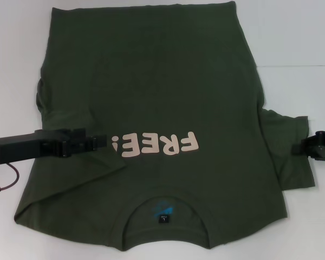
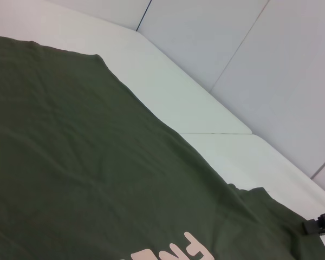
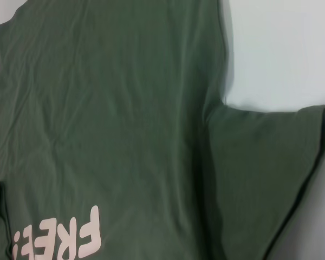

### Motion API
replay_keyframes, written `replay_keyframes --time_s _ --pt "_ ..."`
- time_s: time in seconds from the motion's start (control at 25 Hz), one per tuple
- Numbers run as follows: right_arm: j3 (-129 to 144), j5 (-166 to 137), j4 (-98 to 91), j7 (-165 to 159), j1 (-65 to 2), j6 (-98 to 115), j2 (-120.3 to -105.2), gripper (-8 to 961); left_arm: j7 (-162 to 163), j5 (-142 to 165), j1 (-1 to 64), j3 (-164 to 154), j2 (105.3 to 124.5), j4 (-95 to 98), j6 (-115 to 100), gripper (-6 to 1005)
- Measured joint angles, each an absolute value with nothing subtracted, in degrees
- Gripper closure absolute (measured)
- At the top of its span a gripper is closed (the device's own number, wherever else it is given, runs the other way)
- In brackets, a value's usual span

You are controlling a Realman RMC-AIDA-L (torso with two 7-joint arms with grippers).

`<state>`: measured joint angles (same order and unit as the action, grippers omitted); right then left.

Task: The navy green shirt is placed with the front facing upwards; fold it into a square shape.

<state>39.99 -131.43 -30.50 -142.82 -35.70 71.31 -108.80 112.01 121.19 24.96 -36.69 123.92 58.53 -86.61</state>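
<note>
Nearest the robot, the collar (image 1: pixel 163 201) of the navy green shirt (image 1: pixel 151 86) is seen at the table's near edge, with a dark label (image 1: pixel 163 218) marked in blue inside the neckline. The shirt is laid front up on the white table (image 1: pixel 298 49), hem at the far side.

Just beyond the collar, the pale pink "FREE!" print (image 1: pixel 154 145) is read upside down in the head view, running across the chest.

The left gripper (image 1: pixel 100 142) is reached in from the left over the shirt's left side, its tip hovering just beside the exclamation mark of the print. Fabric there is drawn inward: the left sleeve is folded over onto the body, with creases running from the tip toward the near left corner. Whether the fingers are spread or pinched on cloth cannot be told. A dark cable (image 1: pixel 5 181) is noted hanging below this arm.

The right gripper (image 1: pixel 309 146) is held at the right edge of the view, at the outer end of the right sleeve (image 1: pixel 290 146), which is spread flat on the table. Its finger state cannot be told either.

Farther off, the shirt body is lying mostly smooth up to the hem, and pale wall panels (image 2: pixel 249 49) are seen beyond the table in the left wrist view.
</note>
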Motion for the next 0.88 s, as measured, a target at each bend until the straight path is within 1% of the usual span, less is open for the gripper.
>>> replay_keyframes --time_s 0.4,0.56,0.8,0.88 --pt "40.46 -131.49 -30.58 -141.69 -35.34 70.38 -108.86 939 112.14 121.19 24.84 -36.27 123.92 58.54 -87.01 187" --pt "40.52 -131.64 -30.97 -138.54 -35.08 69.33 -108.90 939 112.33 121.20 24.79 -36.20 123.92 58.54 -87.12 187" --pt "40.51 -131.76 -31.36 -137.44 -34.71 66.49 -107.68 939 112.38 121.10 24.64 -36.19 123.92 58.54 -87.26 186" --pt "40.46 -131.76 -31.82 -137.37 -34.74 66.28 -107.49 939 112.39 120.56 24.43 -36.14 123.92 58.54 -87.27 186"
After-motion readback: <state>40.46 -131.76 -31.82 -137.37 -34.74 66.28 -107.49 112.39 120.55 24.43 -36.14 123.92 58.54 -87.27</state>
